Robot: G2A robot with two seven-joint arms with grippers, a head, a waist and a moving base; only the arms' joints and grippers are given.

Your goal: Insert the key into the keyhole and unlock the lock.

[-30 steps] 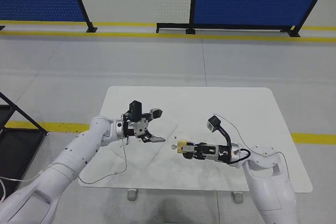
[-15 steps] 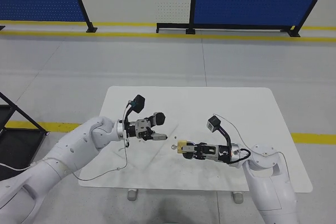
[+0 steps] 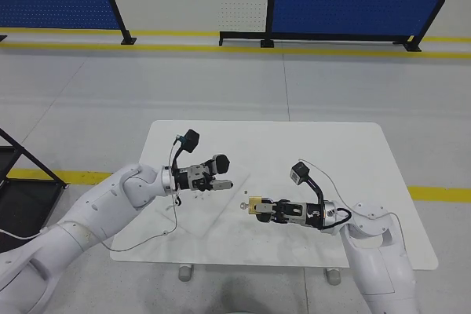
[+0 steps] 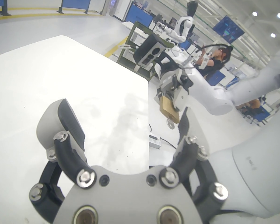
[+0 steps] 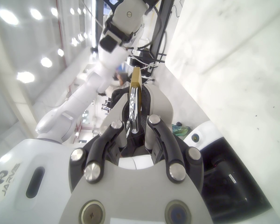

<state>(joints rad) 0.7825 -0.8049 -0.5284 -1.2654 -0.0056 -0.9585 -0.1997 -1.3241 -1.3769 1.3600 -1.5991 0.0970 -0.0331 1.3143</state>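
A brass padlock hangs above the white table, with my right gripper shut on its shackle end. A small silver key sticks out of the lock's end that faces the left arm. My left gripper hovers open a short way from the key, with nothing between its fingers. In the left wrist view the padlock and key sit just beyond the far finger. In the right wrist view the chrome shackle is clamped between the pads, with the brass body beyond.
A thin cable droops from the left arm onto the table's near left part. A black metal rack stands on the floor to the left. The table's back and right areas are bare.
The left gripper has rolled at the wrist and shifted slightly right toward the key, staying open. The right arm and padlock have not moved.
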